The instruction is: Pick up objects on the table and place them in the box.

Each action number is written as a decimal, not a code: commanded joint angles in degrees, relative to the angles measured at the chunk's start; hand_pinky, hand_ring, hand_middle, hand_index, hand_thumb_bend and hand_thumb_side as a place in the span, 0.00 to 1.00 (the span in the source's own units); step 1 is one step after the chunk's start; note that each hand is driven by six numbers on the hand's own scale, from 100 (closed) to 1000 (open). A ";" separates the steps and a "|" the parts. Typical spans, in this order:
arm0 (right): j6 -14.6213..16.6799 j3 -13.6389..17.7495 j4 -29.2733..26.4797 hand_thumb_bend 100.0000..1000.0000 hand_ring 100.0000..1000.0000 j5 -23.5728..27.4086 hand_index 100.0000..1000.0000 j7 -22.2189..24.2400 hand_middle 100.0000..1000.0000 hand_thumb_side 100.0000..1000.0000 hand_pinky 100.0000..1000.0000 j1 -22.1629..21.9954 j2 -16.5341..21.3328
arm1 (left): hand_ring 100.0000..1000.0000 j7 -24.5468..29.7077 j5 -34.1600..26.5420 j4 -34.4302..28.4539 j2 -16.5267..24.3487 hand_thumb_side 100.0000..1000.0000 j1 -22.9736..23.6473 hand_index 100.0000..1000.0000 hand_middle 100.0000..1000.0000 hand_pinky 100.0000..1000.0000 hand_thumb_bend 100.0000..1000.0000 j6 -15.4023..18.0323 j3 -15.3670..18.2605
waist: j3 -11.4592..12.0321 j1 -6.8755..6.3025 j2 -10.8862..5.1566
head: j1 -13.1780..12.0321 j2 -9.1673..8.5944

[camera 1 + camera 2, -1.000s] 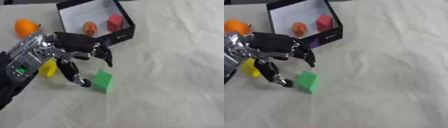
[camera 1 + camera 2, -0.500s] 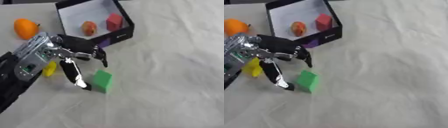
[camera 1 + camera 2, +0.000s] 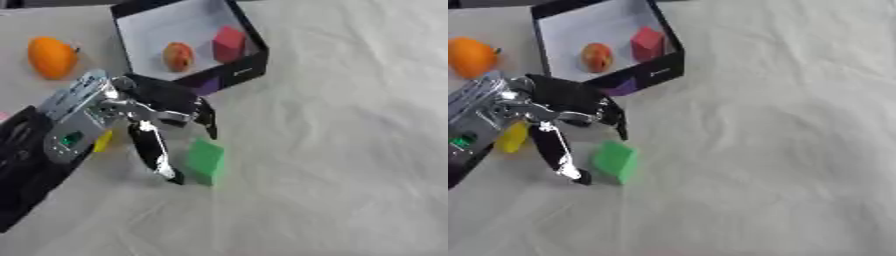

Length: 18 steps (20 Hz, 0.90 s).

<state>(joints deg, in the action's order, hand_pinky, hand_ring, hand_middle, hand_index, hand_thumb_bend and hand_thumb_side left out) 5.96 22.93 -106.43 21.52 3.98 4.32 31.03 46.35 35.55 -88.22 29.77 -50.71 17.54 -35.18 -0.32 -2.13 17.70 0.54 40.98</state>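
Reaching in from 8 o'clock, left hand (image 3: 144,112), black with silver joints, over the pale cloth-covered table (image 3: 350,150); fingers spread wide and curled downward, holding nothing. Thumb (image 3: 156,152) extended toward 5 o'clock, its tip at the lower left corner of the green block (image 3: 205,161), just beside it or touching, contact not resolvable; remaining fingers (image 3: 206,120) hanging at 12 o'clock of the block, their tips just above its upper edge and apart from it. Green block thus lying between thumb and fingers, resting on the table, tilted slightly, near centre of the view and at 6 o'clock of the box.

Black box (image 3: 249,70) with white floor at 12 o'clock of the scene, open on top; inside, a red block (image 3: 228,42) toward the right wall and a round orange-red object (image 3: 178,56) just beside it at 9 o'clock. Purple piece (image 3: 206,86) showing against the outer front wall of the box, partly hidden by the hand.

Orange fruit (image 3: 51,57) on the table at 9 o'clock of the box, well apart from it; yellow object (image 3: 513,137) partly hidden beneath the wrist, at 9 o'clock of the green block.
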 commanded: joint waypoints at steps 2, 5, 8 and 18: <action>-0.17 0.68 -0.29 0.00 0.77 -0.27 0.89 -0.12 0.62 0.65 0.81 0.31 1.05 | 0.75 3.22 0.38 0.79 -0.01 0.18 -1.07 0.75 0.62 0.90 0.40 4.21 0.16 | -0.07 -0.32 -0.23 | -0.20 -0.16; -0.21 0.69 -0.22 0.00 0.77 -0.34 0.89 -0.23 0.62 0.66 0.81 0.24 1.10 | 0.67 2.36 -0.93 0.76 -0.03 0.12 -1.01 0.67 0.54 0.87 0.28 3.46 0.31 | 0.03 -0.30 -0.28 | -0.22 -0.18; -0.30 0.63 -0.15 0.00 0.77 -0.40 0.89 -0.19 0.62 0.65 0.81 0.25 1.17 | 0.63 1.35 -2.77 0.24 0.15 0.11 -1.04 0.62 0.49 0.84 0.21 1.97 0.45 | 0.02 -0.28 -0.43 | -0.21 -0.19; -0.12 0.63 -0.23 0.00 0.77 -0.14 0.89 -0.23 0.62 0.65 0.81 -0.05 1.54 | 0.54 -2.51 -5.67 -6.76 2.48 0.06 -0.72 0.47 0.40 0.77 0.25 -0.57 4.03 | 0.18 -0.13 -0.96 | 0.14 -0.14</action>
<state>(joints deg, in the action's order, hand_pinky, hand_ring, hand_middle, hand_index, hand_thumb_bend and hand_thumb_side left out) 5.80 22.94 -106.23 21.44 3.79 4.03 31.02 44.43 30.49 -92.93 30.55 -50.65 16.96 -32.66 -0.15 -2.13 17.70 0.59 41.01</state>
